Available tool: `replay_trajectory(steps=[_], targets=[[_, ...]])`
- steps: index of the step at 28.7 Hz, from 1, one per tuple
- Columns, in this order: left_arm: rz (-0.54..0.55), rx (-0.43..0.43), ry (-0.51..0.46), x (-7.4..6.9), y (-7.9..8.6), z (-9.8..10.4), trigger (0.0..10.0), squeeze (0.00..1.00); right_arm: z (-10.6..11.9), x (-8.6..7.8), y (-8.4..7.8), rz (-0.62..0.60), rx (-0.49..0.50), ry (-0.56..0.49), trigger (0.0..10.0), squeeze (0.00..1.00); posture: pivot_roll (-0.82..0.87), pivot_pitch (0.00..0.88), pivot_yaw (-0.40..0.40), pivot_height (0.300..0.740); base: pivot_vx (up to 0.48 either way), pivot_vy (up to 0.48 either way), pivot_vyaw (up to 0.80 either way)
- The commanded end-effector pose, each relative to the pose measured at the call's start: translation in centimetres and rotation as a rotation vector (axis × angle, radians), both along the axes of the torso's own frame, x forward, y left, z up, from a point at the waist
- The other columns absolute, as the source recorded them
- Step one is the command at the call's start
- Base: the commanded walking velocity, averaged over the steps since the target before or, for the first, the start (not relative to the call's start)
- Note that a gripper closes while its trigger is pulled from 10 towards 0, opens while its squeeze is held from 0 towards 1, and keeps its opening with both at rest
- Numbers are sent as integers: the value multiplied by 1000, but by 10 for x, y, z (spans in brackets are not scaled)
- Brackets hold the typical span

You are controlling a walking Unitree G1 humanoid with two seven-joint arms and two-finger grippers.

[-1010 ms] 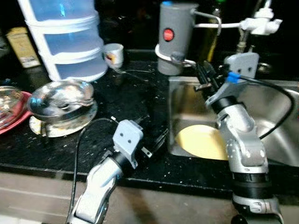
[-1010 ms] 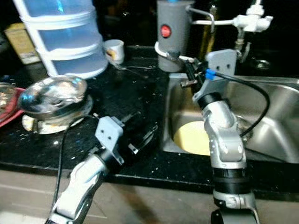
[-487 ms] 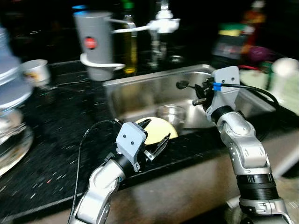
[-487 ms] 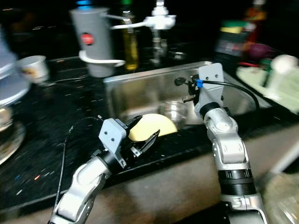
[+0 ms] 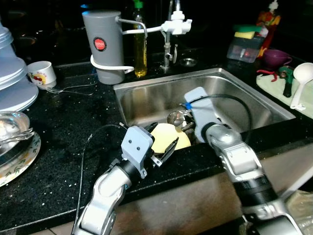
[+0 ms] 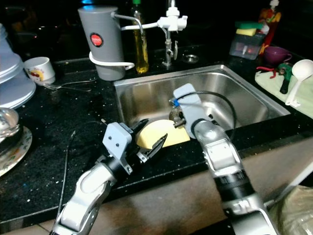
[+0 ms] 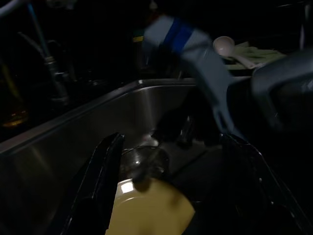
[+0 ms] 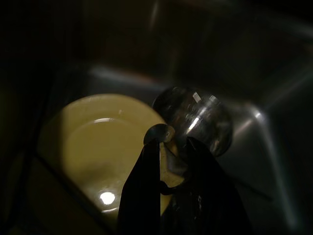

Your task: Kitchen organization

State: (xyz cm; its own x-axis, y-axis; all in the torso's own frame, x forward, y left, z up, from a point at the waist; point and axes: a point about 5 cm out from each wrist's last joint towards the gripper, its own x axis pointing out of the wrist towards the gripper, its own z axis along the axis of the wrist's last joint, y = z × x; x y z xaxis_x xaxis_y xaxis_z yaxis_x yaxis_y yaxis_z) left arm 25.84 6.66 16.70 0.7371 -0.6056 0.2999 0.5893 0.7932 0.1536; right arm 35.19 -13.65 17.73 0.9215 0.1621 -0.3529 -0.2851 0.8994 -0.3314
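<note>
On the far left of the black counter I have a patterned plate (image 5: pixel 19 161) with a steel bowl (image 5: pixel 12 128) on it, a stack of pale containers (image 5: pixel 14 78) behind, then a small white cup (image 5: pixel 40 73) and the grey water filter (image 5: pixel 103 46) beside the dish-soap bottle (image 5: pixel 140 44) and tap (image 5: pixel 172 29). My left gripper (image 5: pixel 161 142) hangs over the near rim of the steel sink (image 5: pixel 146 100) with its 2 fingers spread wide and holding nothing. The yellow plate (image 5: pixel 166 136) lies flat on the sink floor just beyond that gripper, with a small glass bowl (image 8: pixel 195 117) touching its far edge. My right gripper (image 8: pixel 168 161) is down in the sink above the spot where plate and bowl meet; its fingers are drawn close together, a small metal spoon showing between the tips. I judge the step is putting the spoon down into the sink. To do it well, I would keep those fingers shut on the spoon until it is low over the plate, then open them to let it go. Far right, a cutting board (image 5: pixel 274 88) carries a white ladle (image 5: pixel 301 83).
</note>
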Motion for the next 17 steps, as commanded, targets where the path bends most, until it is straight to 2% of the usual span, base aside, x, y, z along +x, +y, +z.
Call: replay_trajectory(steps=[1, 2, 3, 5, 6, 7, 12, 13, 15, 16, 17], targets=[[23, 5, 27, 0, 5, -4, 10000, 0, -4, 3, -4, -47, -11, 25, 10000, 0, -31, 0, -19, 740, 0, 0, 0], [28, 2, 29, 1, 5, -4, 10000, 0, -6, 4, -4, -50, -10, 34, 10000, 0, -31, 0, -19, 740, 0, 0, 0], [31, 0, 31, 0, 6, -4, 10000, 0, -7, 4, -4, -51, -14, 38, 10000, 51, -29, 0, -19, 740, 0, 0, 0], [33, 1, 32, 0, 7, -4, 10000, 0, -8, 4, -3, -54, -11, 39, 10000, 51, -29, 0, -19, 740, 0, 0, 0], [36, -2, 35, 0, 7, -5, 10000, 0, -8, 3, -2, -56, -10, 46, 10000, 969, -28, 0, -19, 740, 0, 0, 0], [38, -4, 38, 0, 7, -5, 10000, 0, -7, 2, 1, -53, 0, 50, 10000, 1000, -28, 0, -18, 740, 0, 0, 0], [40, -2, 41, 0, 8, -5, 10000, 0, 5, 5, 7, -26, 97, -37, 10000, 1000, -29, 0, -17, 740, 0, 0, 0], [45, -1, 49, 1, 8, -6, 10000, 0, 14, 6, 9, -19, 167, -99, 10000, 1000, -36, 0, -12, 740, 0, 0, 0], [57, 1, 77, 2, 9, -10, 10000, 0, 33, 5, 8, -16, 291, -236, 10000, 616, -37, 0, -10, 740, 0, 0, 0], [67, 11, 102, 3, 9, -14, 10000, 0, 43, 2, 8, 4, 447, -278, 10000, 176, -39, 0, -7, 740, 0, 0, 0], [71, 13, 110, 3, 9, -15, 10000, 0, 47, 0, 8, 34, 519, -287, 10000, 0, -37, 0, -9, 740, 0, 0, 0]])
